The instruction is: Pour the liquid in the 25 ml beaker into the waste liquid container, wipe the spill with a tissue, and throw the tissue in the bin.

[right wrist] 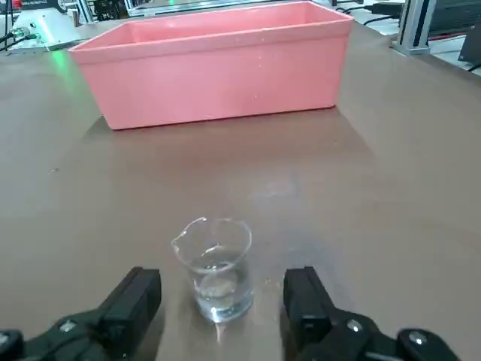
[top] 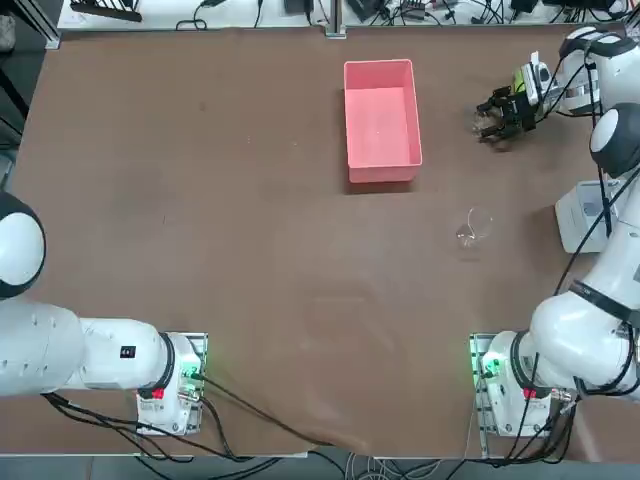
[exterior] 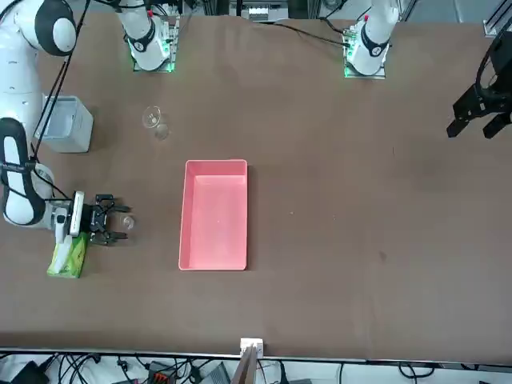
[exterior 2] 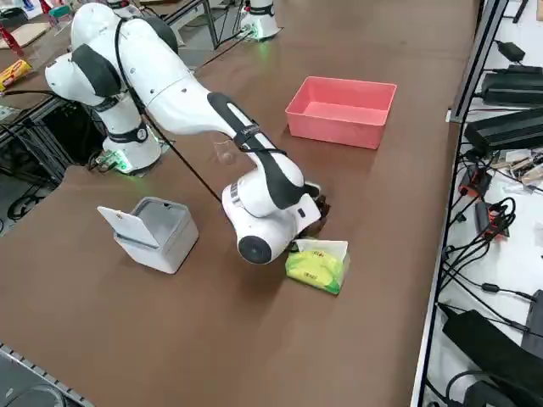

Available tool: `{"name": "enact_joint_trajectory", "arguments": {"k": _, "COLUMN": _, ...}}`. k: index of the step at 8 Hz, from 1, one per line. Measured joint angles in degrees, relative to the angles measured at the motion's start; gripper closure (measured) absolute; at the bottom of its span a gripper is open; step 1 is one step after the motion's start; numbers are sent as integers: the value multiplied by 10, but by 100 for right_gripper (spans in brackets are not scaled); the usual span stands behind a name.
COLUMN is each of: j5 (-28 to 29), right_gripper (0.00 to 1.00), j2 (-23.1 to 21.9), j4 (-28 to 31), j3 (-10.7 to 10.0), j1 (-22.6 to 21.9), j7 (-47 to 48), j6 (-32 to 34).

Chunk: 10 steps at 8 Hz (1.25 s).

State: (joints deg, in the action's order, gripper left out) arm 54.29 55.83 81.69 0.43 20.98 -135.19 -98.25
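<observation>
1. The 25 ml beaker [right wrist: 215, 269] stands upright on the counter [top: 250, 250] with a little clear liquid in the bottom. It sits at the front of my right tool [right wrist: 222, 316], already between the tips of its two fingers and touching neither.
2. The tool is spread wide and holds nothing. I read that as a lined-up approach: fingers low and level, one to each side, so closing them would bring the pads onto the glass.
3. The waste liquid container [right wrist: 218, 68] lies straight beyond the beaker from the tool, well apart, with bare counter between. That placing suits the pour: lift, carry forward, tip over the near wall.
4. Behind the tool, close under the wrist, lies the green tissue pack [exterior 2: 316, 264] with a white sheet sticking out, handy for the wipe to come.
5. The bin [exterior 2: 153, 233] stands off to the tool's side with its lid up, well apart from the beaker, ready to take the used tissue.
6. The larger beaker [top: 475, 227] stands further back toward the arm's base, clear of the tool's path.
7. My judgement: the grasp is not yet made, so pouring, wiping and binning all remain.
</observation>
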Motion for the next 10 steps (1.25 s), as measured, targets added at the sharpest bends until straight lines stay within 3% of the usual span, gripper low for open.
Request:
{"name": "enact_joint_trajectory", "arguments": {"k": 8, "j5": 0, "right_gripper": 2, "j2": 0, "j4": -1, "j3": 0, "j1": -13, "j7": 0, "j6": -4}}
{"name": "enact_joint_trajectory", "arguments": {"k": 10, "j5": 1, "right_gripper": 9, "j2": 0, "j4": -1, "j3": 0, "j1": -13, "j7": 0, "j6": -5}}
